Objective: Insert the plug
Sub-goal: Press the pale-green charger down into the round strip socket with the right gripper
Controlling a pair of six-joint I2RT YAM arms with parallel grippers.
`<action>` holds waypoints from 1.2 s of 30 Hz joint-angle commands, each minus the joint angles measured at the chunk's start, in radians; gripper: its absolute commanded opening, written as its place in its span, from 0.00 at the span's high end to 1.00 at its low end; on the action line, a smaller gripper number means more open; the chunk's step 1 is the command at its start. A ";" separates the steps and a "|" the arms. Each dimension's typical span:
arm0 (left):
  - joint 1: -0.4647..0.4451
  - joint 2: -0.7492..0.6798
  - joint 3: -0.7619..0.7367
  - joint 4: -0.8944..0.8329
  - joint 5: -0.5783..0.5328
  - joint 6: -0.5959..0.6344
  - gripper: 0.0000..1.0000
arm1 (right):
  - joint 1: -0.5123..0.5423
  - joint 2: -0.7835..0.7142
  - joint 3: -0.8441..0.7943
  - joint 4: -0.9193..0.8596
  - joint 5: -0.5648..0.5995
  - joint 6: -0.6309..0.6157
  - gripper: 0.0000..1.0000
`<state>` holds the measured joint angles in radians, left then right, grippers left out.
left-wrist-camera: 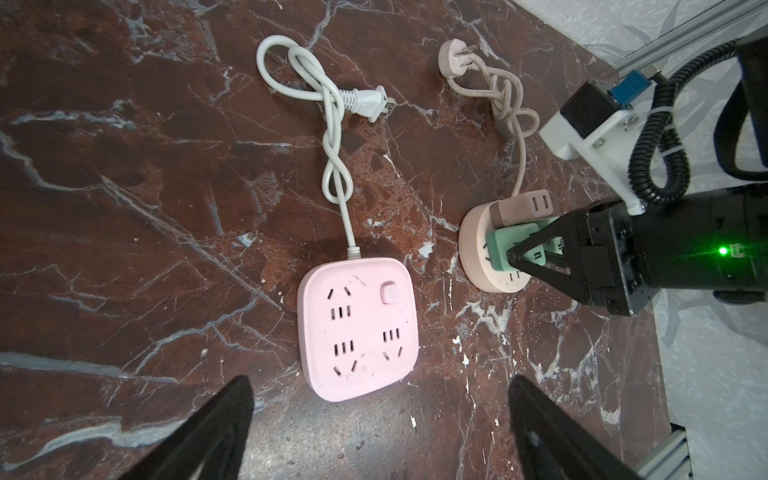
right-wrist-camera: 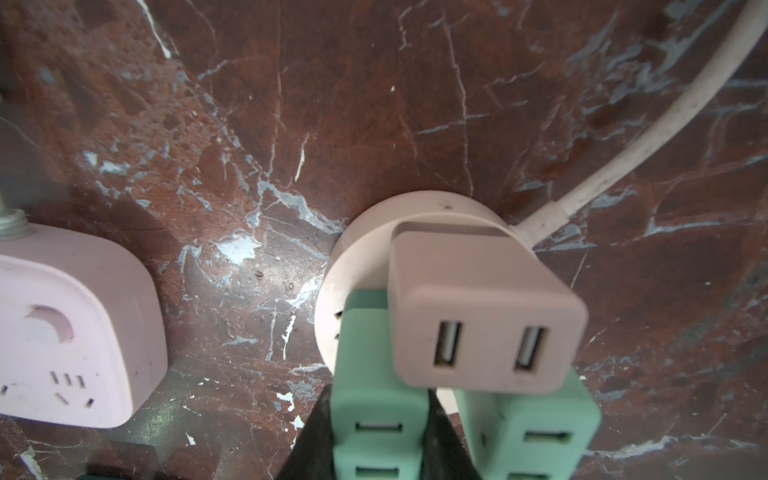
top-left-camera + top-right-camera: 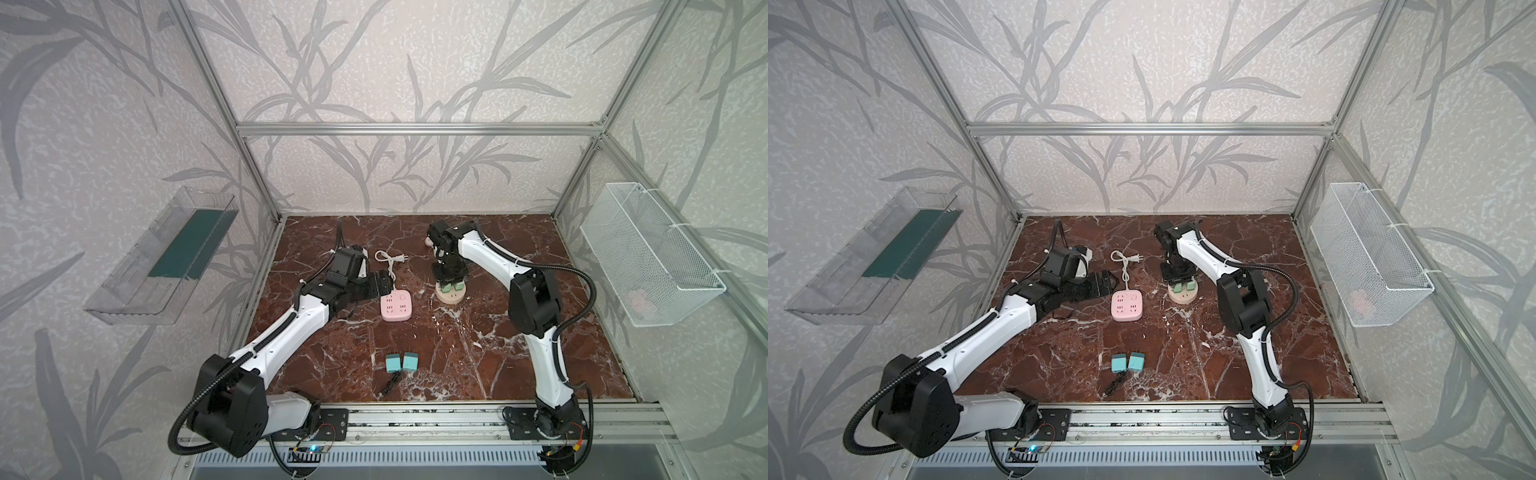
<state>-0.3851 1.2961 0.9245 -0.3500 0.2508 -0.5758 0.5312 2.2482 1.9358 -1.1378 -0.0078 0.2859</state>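
On the left, the left gripper [image 1: 379, 388] hung with its jaws spread wide and nothing in them, just beside the pink power strip [image 3: 396, 306]. Nearer the front, two teal plugs [image 3: 401, 362] lay side by side. To the right, the right gripper [image 3: 452, 286] was clamped tight on a green plug [image 2: 380, 399] standing on the round beige socket [image 2: 365, 232].

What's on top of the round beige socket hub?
Two green adapters and a beige two-port USB block; right gripper shut on one green adapter. Prongs and sockets underneath are covered.
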 commanded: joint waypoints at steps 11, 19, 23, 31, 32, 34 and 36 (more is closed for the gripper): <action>0.005 -0.048 -0.037 -0.003 0.011 -0.014 0.06 | -0.015 0.224 -0.071 0.037 0.046 -0.048 1.00; 0.005 -0.046 -0.034 -0.001 0.018 -0.015 0.06 | -0.017 0.183 -0.066 0.038 0.032 -0.044 0.97; 0.005 -0.050 -0.031 -0.002 0.017 -0.015 0.06 | -0.017 0.127 -0.060 0.035 0.034 -0.037 0.96; 0.005 -0.054 -0.026 -0.006 0.018 -0.016 0.06 | -0.017 0.022 -0.041 0.033 0.032 -0.015 0.88; 0.003 -0.056 -0.025 -0.005 0.020 -0.016 0.06 | -0.017 0.009 -0.040 0.035 0.029 -0.013 0.87; 0.003 -0.057 -0.025 -0.007 0.019 -0.017 0.06 | -0.016 -0.012 -0.039 0.037 0.028 -0.009 0.83; 0.003 -0.059 -0.025 -0.007 0.019 -0.016 0.06 | -0.017 -0.036 -0.042 0.044 0.022 -0.005 0.78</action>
<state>-0.3851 1.2655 0.8936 -0.3470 0.2642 -0.5865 0.5301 2.2105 1.9240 -1.1175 -0.0086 0.2726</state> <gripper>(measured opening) 0.942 0.285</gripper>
